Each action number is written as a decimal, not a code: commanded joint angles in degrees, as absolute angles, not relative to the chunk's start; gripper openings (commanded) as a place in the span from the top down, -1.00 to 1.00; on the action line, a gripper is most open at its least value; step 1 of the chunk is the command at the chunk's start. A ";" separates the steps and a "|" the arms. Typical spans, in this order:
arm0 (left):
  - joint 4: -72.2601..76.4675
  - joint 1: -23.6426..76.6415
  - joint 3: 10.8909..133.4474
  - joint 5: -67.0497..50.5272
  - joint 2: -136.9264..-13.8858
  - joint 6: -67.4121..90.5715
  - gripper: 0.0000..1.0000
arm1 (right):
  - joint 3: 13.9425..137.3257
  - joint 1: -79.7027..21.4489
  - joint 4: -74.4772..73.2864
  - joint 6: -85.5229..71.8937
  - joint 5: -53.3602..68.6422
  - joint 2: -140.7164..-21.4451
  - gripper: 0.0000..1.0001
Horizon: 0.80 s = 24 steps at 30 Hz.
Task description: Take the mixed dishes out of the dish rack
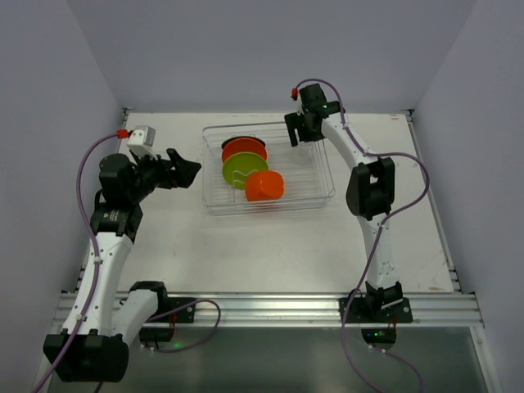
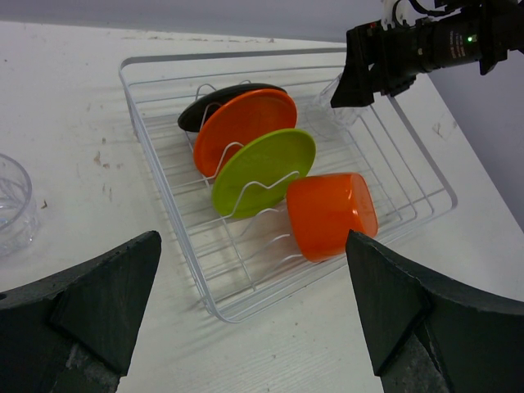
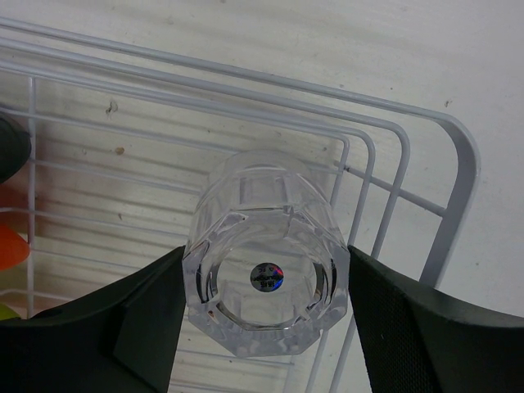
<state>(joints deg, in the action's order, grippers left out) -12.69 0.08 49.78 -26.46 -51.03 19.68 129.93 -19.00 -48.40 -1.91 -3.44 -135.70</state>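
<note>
The right claw (image 3: 267,282) was clenched on a clear glass cup (image 3: 262,205) at centre frame, fingers against opposite sides, over the corner of the dish rack (image 3: 458,164). The glass looked rigid, smooth and breakable, likely slippery. A square hold across its faceted wall near the thick base seemed safest. The left claw (image 2: 252,241) hung released and empty, facing the plates (image 2: 262,168) and orange cup (image 2: 332,213) in the rack.

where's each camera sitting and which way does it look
top external: above, behind, looking down on the dish rack; left arm, right arm show.
left wrist: faces the rack from its left; open left claw shows.
right wrist: looks down on the glass cup its right claw grips.
shared: left wrist also sees that claw and cup.
</note>
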 commanded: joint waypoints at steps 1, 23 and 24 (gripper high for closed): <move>-10.11 0.00 49.57 -27.69 -50.89 18.37 -1.00 | 132.19 -18.72 -47.73 -2.46 -3.08 -133.77 -0.52; -10.02 0.00 49.75 -27.95 -51.24 18.54 -1.00 | 132.19 -18.63 -48.25 -2.99 -2.37 -132.19 -0.68; -10.02 0.00 49.66 -27.95 -51.24 18.54 -1.00 | 132.19 -18.72 -48.16 -2.99 -2.29 -132.01 -0.68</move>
